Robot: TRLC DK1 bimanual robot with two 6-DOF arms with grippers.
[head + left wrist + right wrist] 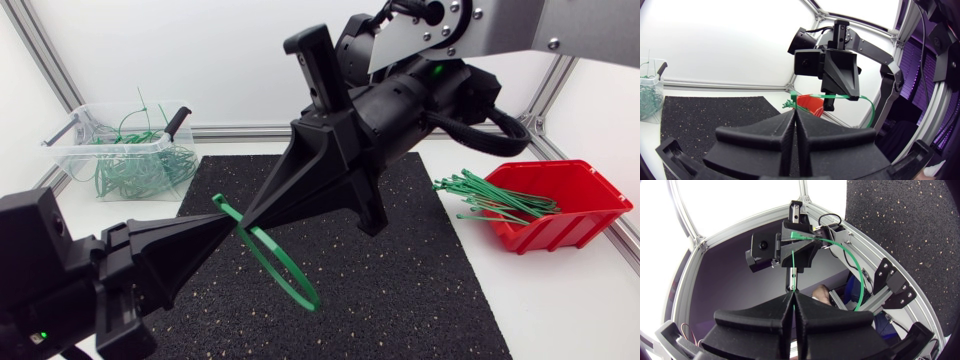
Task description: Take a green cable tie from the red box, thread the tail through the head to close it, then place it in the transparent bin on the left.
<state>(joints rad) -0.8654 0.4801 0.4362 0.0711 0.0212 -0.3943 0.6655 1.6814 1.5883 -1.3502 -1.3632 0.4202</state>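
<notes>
Alignment is what matters at this step, I judge. My left gripper point(236, 224) and my right gripper point(250, 213) meet tip to tip above the black mat point(400, 290). The green cable tie point(225, 206) is caught between them, its loop drooping below both sets of fingers. From the right wrist, my right fingers are pressed together on a thin straight run of the tie — the tail, I take it. The left gripper ahead of them pinches the tie where the loop begins. From the left wrist my own fingers look clamped tight too, though the strip between them is hard to make out there. So I take both tools to be gripping the tie.

The tail appears not to be through the head yet, so the job now is to thread it in and make sure the ratchet catches. I would push the right gripper straight forward along the line of the tail, not sideways — a skewed push could twist the head out of the left fingers. The left should act as a fixed anchor. A short pull after that is enough; the loop need not be small. Then the right lets go first, and the left carries the loop to the transparent bin point(70, 150), well off to the left, where other closed ties point(140, 172) lie. The red box point(570, 200) with loose ties point(490, 195) sits at the far right.
</notes>
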